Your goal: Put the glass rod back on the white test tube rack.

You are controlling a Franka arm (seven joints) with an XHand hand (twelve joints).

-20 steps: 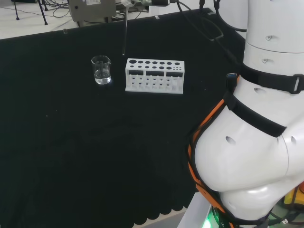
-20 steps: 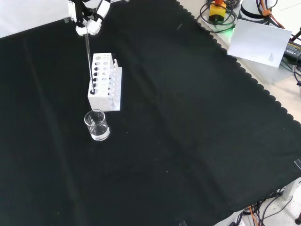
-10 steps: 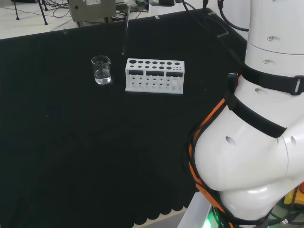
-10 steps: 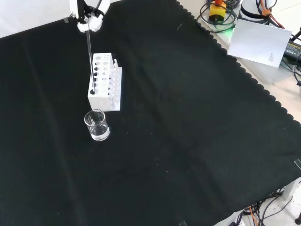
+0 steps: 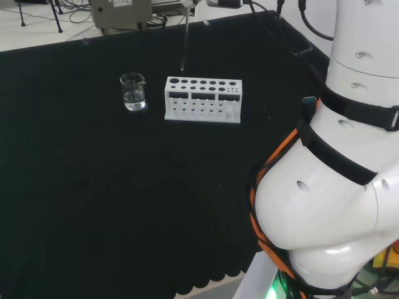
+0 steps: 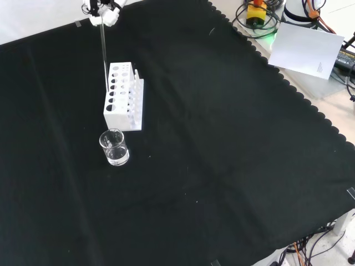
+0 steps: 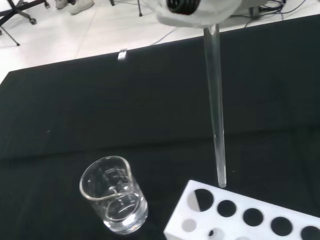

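The thin glass rod (image 7: pixel 215 110), stiff, smooth and easy to break, is pinched at its top end by the hand (image 6: pixel 102 11) and is hung straight down, its tip just above the white test tube rack (image 7: pixel 250 217).

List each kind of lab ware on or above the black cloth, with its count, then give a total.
Beaker: 1
Rack: 1
Rod, held by the hand: 1
Total: 3
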